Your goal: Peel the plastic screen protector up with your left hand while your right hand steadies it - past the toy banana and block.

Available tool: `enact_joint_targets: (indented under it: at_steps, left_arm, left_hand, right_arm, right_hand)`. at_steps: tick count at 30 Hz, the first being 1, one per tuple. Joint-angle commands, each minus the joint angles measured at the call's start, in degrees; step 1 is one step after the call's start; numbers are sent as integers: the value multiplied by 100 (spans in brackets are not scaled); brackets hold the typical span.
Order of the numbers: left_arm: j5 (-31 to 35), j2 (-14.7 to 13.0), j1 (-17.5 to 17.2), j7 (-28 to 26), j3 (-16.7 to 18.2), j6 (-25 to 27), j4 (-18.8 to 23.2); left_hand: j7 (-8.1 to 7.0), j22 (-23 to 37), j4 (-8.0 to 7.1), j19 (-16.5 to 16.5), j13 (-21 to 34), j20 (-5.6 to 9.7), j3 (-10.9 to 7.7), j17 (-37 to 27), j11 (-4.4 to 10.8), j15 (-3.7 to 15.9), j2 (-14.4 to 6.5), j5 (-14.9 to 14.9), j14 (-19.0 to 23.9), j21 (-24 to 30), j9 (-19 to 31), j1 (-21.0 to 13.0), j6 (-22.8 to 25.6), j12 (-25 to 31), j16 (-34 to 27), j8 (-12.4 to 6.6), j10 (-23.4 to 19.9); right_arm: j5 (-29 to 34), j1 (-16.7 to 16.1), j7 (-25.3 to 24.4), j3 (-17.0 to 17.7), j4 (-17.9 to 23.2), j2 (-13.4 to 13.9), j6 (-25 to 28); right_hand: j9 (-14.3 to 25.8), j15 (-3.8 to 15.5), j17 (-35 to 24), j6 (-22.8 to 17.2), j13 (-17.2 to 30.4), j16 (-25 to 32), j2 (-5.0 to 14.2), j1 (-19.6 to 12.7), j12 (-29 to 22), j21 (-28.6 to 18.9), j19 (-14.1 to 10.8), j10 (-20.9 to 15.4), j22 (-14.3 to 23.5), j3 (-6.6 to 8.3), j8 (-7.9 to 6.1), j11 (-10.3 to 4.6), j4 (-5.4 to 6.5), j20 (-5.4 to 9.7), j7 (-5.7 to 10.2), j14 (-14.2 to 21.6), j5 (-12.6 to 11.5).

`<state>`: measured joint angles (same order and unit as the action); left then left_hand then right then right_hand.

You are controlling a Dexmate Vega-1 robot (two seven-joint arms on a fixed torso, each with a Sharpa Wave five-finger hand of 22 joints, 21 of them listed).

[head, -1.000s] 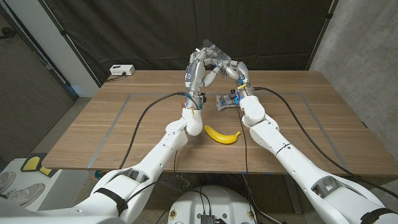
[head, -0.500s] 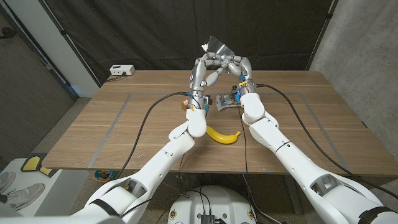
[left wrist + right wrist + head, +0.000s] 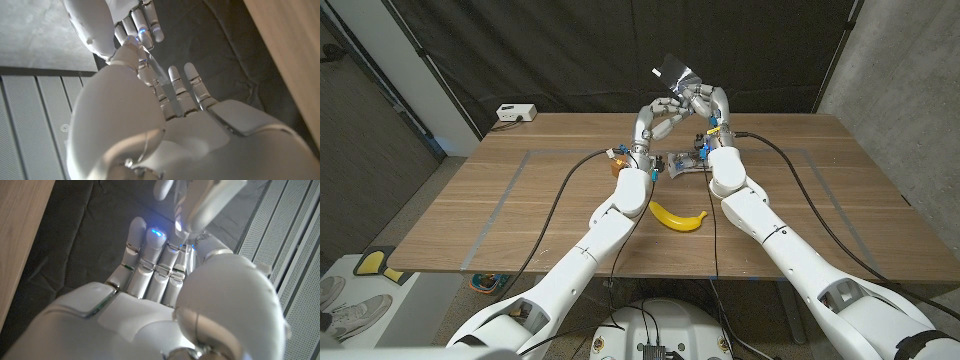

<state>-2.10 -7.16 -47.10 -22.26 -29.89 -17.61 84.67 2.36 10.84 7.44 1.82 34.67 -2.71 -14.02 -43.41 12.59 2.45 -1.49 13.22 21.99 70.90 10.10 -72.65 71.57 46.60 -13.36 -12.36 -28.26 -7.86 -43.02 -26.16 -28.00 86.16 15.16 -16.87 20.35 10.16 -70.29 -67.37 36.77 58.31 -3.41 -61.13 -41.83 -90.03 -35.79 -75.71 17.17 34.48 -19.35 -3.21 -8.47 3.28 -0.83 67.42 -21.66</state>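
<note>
Black curtain backed the wooden table (image 3: 520,210), concrete wall at frame right. Both hands were raised together at upper centre of the head view, above the table's far edge. Right hand (image 3: 705,102) had fingers closed on the protector (image 3: 672,70), a shiny sheet sticking up above the fingertips, probably held high to keep it taut for peeling. Left hand (image 3: 653,122) reached in beside it, fingers partly curled toward the right hand; can't tell whether it had a corner pinched. Banana (image 3: 677,217) lay centre frame, nearer the camera than the hands. Small orange block (image 3: 617,160) sat by the left wrist.
</note>
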Motion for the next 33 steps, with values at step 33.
enact_joint_targets:
  at_steps: [33]
  left_arm:
    - [-2048,-385,-323,982,55,-20,560]
  left_hand:
    - [-1002,9,-257,376,-704,-394,406,366,-34,395,293,57,-277,-11,157,610,-1890,-814,240,267,581]
  right_arm:
    - [250,-87,-336,-77,160,-19,-105]
  right_hand:
    - [301,251,-9,-294,37,104,18,-51,54,-13,-40,-39,55,93,29,-6,-56,845,-206,160,-38]
